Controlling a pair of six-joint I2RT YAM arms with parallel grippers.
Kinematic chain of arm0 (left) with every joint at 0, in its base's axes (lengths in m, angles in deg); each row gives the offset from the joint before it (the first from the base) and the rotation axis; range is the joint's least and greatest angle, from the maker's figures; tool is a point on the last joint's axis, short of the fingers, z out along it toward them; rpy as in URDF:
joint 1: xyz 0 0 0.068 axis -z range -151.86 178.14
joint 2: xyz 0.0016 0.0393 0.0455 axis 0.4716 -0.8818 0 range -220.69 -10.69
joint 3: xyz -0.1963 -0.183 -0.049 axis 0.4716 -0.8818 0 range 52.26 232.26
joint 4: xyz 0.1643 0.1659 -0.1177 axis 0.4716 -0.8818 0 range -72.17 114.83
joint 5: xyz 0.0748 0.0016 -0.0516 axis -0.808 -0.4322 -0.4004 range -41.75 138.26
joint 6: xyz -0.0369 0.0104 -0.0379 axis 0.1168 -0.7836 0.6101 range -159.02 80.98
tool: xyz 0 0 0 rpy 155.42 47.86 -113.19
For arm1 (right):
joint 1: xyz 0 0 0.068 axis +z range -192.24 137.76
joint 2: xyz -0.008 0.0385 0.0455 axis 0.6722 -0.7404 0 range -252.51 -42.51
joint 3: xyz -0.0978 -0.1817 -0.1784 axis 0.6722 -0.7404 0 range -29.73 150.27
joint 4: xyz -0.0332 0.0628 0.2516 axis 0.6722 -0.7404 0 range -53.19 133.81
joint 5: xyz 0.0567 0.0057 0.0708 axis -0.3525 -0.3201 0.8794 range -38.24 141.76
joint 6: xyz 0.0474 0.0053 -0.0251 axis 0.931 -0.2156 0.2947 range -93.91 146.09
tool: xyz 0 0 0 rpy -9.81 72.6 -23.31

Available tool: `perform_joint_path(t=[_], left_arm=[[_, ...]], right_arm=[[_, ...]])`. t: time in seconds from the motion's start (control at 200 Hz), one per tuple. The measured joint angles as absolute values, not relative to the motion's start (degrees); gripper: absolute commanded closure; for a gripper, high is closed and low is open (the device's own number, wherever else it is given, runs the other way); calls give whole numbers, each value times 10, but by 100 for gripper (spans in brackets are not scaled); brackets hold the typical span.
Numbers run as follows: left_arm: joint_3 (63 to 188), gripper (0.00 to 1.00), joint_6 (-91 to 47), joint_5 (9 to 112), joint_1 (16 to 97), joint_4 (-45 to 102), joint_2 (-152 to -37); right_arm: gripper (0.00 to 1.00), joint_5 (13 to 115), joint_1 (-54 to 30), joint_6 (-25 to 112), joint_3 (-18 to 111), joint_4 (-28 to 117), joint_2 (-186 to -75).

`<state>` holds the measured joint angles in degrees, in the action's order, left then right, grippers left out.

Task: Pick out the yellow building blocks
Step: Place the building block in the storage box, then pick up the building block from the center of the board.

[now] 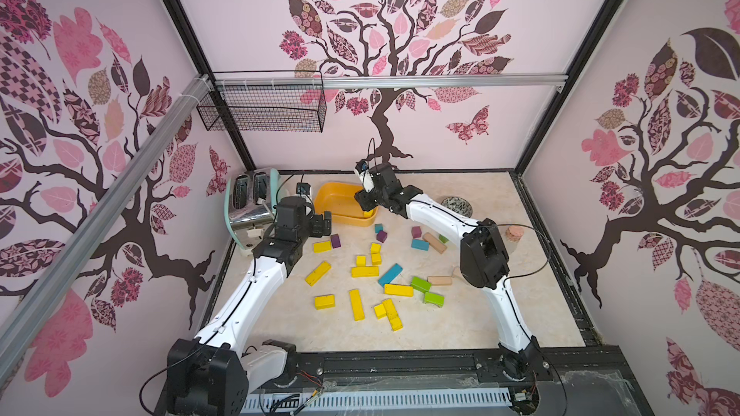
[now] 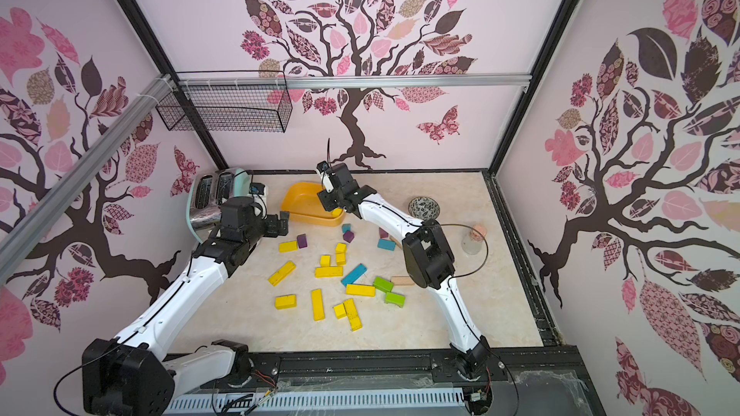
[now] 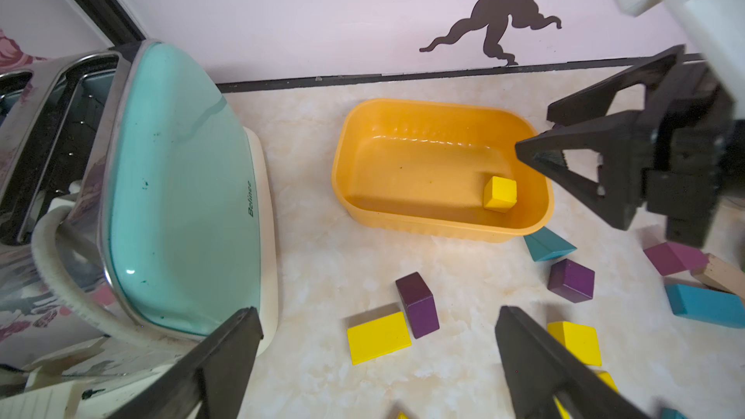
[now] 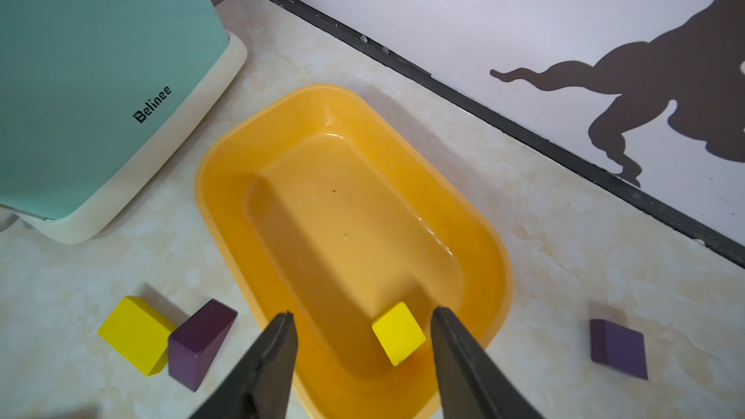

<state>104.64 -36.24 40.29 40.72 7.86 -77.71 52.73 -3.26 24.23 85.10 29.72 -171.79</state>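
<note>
Now my right pincer hangs partly open over the orange-yellow plastic tub; the small yellow wooden cube lies loose on its floor, below and between my fingertips, touching neither.

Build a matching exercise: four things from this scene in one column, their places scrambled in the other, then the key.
Things
1. yellow cube
2. toaster
3. wire basket
4. patterned bowl

Places
A. hung on the rail
B. inside the orange tub
C. beside the small jar
D. in the far left corner

Pairs: 1-B, 2-D, 3-A, 4-C
</note>
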Motion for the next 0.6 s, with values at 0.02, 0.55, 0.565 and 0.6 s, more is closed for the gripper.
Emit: perform_joint_path(t=[0.02, 0.55, 0.565, 0.6], left_arm=[[1046, 3, -362, 400, 409, 74, -776], [1051, 3, -288, 482, 459, -62, -658], [1051, 3, -286, 486, 461, -64, -656], [1051, 3, -280, 491, 467, -73, -653]], right_arm=[[41, 529, -33, 243, 846, 299, -1713], [41, 561, -32, 289, 650, 352, -1542], [41, 562, -32, 291, 646, 352, -1538], [40, 565, -32, 294, 636, 355, -1529]])
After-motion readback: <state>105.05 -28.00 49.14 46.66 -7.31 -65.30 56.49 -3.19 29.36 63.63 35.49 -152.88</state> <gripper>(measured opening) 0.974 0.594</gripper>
